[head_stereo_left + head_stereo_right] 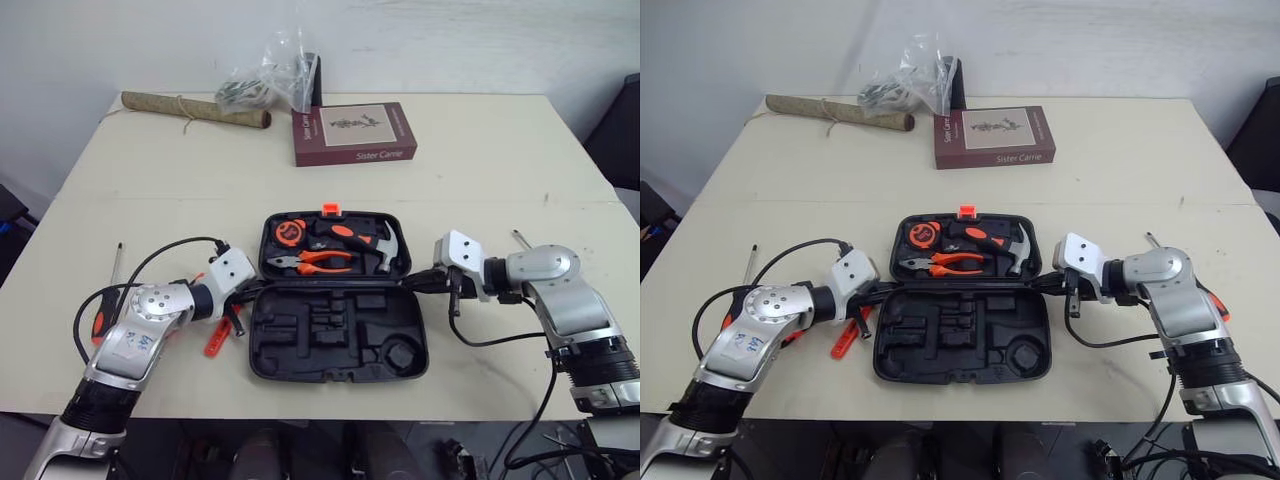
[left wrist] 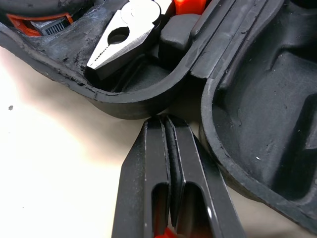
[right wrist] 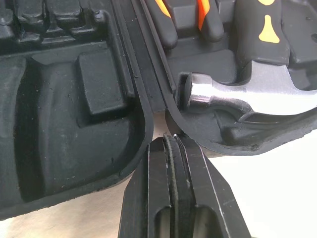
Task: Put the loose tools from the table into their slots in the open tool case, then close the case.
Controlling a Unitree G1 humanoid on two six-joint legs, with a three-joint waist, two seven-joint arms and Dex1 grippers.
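In the head views both arms reach inward, left gripper [image 1: 245, 292] and right gripper [image 1: 418, 283] at opposite hinge ends of the open tool case [image 1: 338, 378]. Its far half holds pliers [image 1: 310, 262] and hammer [image 1: 380, 250], and an orange tool [image 1: 214, 342] lies loose by the left arm. The left wrist view shows its fingers [image 2: 151, 168] pressed together, empty, at the hinge gap; the right wrist view likewise, beside the hammer head.

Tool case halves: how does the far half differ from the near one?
The far half holds a hammer, pliers and tape measure; the near half has only bare moulded slots. The far half carries an orange latch; the near half shows none. Both are black and lie open.
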